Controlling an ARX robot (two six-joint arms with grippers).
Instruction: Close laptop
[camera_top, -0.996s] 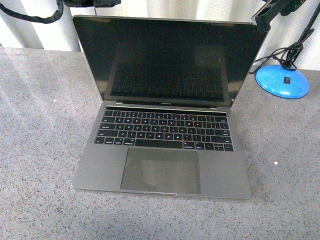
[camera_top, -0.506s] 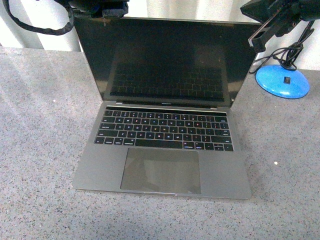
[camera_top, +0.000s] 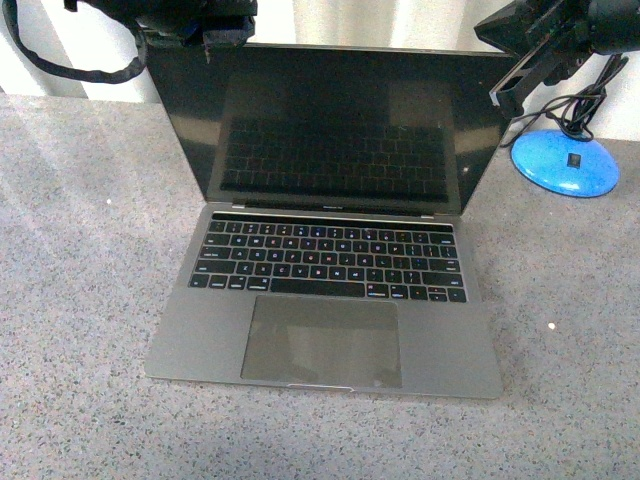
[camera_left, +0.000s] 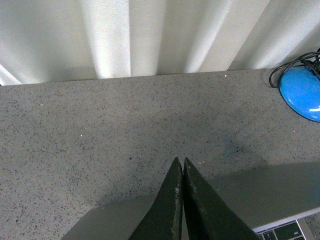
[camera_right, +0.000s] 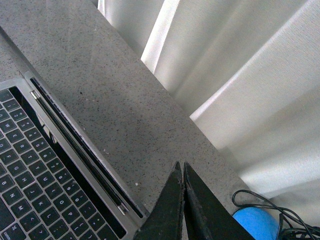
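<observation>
The laptop (camera_top: 325, 300) sits open on the grey table (camera_top: 80, 300), facing me, and over the last second its lid (camera_top: 330, 120) has tipped slightly forward. I've brought the left gripper (camera_top: 225, 38) and right gripper (camera_top: 508, 88) onto its top corners, both with jaws pressed together and holding nothing. By my reading the closing push has only just begun.

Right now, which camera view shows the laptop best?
The front view: the whole laptop shows, lid open, black screen facing the camera, keys and trackpad clear. The left wrist view catches only a strip of grey metal and a few keys; the right wrist view, part of the keyboard and hinge edge.
</observation>
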